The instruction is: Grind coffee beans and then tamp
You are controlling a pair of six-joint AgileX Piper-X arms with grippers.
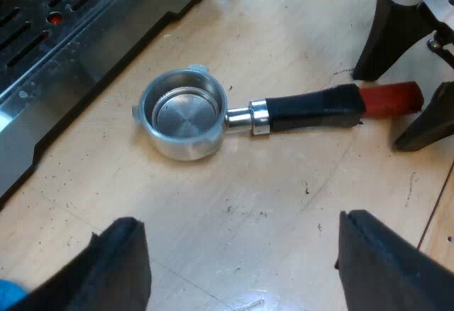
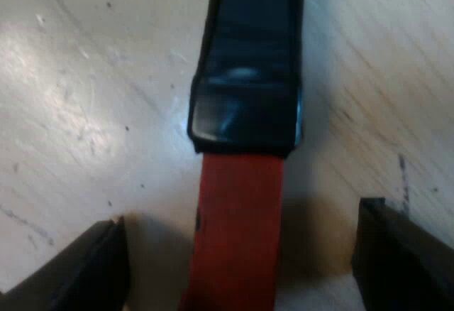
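Observation:
The metal holder [image 1: 183,116] lies loose on the wooden table with its basket empty and facing up. Its dark handle [image 1: 312,108] points away from the basket and ends in red [image 1: 390,99]. My left gripper [image 1: 245,268] hovers open above the table, a short way from the holder, with nothing between its fingers. My right gripper [image 1: 386,108] stands over the red end, one black finger on each side. In the right wrist view the red end [image 2: 237,233] runs between the open gripper [image 2: 237,272], with a gap to each finger [image 2: 401,254]; the black handle [image 2: 252,55] lies beyond.
The espresso machine's metal drip tray [image 1: 64,34], with its slotted grate, stands close to the holder's basket. A bit of something blue [image 1: 7,298] shows beside my left finger. The wooden table [image 1: 284,197] carries small dark specks.

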